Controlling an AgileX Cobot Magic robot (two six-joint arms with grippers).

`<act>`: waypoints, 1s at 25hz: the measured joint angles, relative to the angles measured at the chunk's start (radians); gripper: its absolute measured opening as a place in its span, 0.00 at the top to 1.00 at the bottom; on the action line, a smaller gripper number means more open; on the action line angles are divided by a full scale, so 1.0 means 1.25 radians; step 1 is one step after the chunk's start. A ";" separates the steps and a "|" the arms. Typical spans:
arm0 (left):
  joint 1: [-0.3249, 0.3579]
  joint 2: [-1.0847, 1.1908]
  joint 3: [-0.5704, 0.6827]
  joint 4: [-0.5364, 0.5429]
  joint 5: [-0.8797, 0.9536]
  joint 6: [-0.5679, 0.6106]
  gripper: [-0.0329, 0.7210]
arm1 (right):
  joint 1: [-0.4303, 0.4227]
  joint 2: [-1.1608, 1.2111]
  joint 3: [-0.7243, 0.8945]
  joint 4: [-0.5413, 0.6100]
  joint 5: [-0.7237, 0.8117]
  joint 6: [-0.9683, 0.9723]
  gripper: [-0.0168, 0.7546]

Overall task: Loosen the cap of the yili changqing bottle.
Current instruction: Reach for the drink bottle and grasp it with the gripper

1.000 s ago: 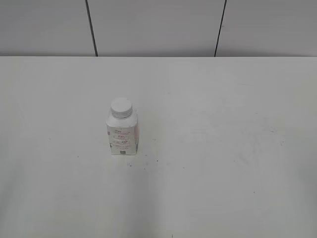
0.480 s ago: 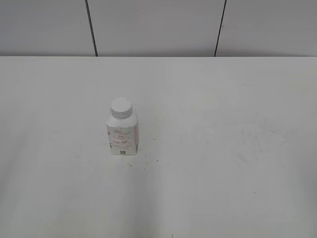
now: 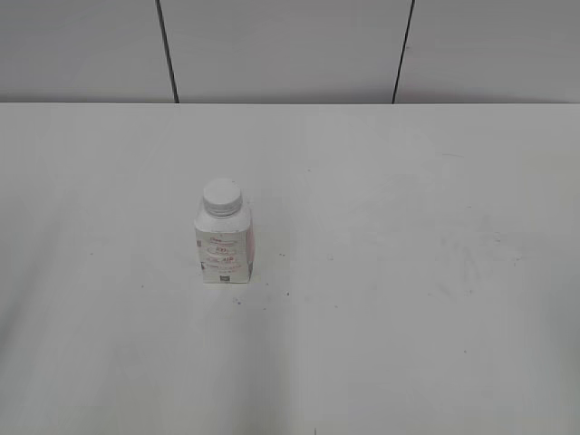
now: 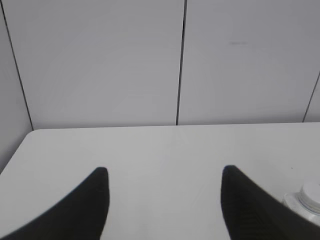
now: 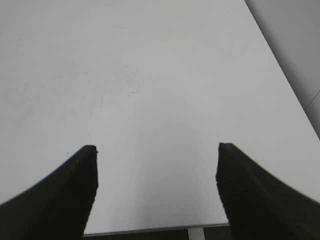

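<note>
The yili changqing bottle (image 3: 224,246) stands upright on the white table, left of centre in the exterior view, small and white with pale pink label print. Its white cap (image 3: 222,196) sits on the neck. In the left wrist view the cap (image 4: 311,192) and a bit of the bottle's shoulder peek out at the lower right edge, beyond the right finger. My left gripper (image 4: 164,172) is open and empty, to the left of the bottle. My right gripper (image 5: 156,149) is open and empty over bare table; the bottle does not show there. Neither gripper shows in the exterior view.
The white table (image 3: 408,272) ends at a grey panelled wall (image 3: 290,50) behind. The right wrist view shows the table's near edge (image 5: 150,231) and its right edge (image 5: 285,80). The left wrist view shows the table's far left corner (image 4: 30,135).
</note>
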 joint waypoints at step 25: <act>0.000 0.306 0.002 0.019 -0.388 0.000 0.37 | 0.000 0.000 0.000 -0.054 0.000 -0.003 0.22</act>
